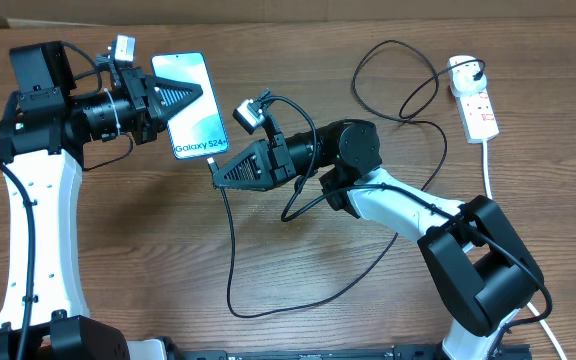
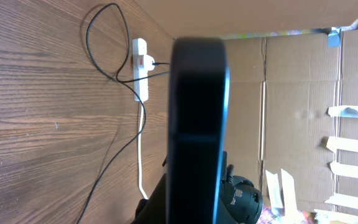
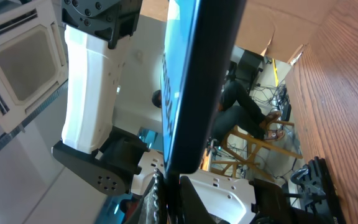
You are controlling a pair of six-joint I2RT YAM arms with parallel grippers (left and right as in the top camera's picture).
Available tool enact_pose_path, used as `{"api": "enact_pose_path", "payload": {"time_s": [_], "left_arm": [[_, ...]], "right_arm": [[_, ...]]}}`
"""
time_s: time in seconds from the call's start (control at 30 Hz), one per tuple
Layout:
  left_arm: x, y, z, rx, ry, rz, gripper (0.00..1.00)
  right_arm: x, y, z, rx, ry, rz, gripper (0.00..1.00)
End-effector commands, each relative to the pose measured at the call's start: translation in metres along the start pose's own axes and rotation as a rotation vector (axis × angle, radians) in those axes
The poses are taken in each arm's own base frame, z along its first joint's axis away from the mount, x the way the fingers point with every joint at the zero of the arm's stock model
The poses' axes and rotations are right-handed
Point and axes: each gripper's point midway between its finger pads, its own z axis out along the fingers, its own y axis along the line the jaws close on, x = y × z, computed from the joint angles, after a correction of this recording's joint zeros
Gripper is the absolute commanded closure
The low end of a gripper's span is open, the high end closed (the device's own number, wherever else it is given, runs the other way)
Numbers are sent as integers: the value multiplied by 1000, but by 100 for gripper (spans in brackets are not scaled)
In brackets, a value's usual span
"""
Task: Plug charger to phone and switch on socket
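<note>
My left gripper (image 1: 173, 100) is shut on the phone (image 1: 193, 108) and holds it above the table, its blue "Galaxy" screen facing up. In the left wrist view the phone's dark edge (image 2: 197, 112) fills the middle, between my fingers (image 2: 194, 211). My right gripper (image 1: 218, 170) is shut on the charger's black connector tip (image 1: 211, 160), which meets the phone's bottom edge. In the right wrist view the fingers (image 3: 166, 202) sit right under the phone (image 3: 188, 81); I cannot tell whether the tip is fully in. The black cable (image 1: 233, 260) loops over the table to the white adapter (image 1: 465, 68) in the socket (image 1: 478, 108).
The socket also shows in the left wrist view (image 2: 142, 68), with its thick white cord (image 2: 140, 149) running toward the table's edge. The same cord (image 1: 488, 170) passes by the right arm's base (image 1: 478, 265). Cardboard walls (image 2: 291, 93) stand behind the table.
</note>
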Motion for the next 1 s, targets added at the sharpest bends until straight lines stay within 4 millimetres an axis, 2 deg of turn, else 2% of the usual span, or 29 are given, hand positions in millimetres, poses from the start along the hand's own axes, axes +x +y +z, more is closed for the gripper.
{"api": "enact_pose_path", "payload": {"time_s": [0.0,0.97], "left_arm": [[7,-14,0,45,27,22,96],[7,-15,0,47,29,21,96]], "right_arm": [[0,15,5,-20,-8,-15,96],[-1,16,9,-31,-23,-14,96]]}}
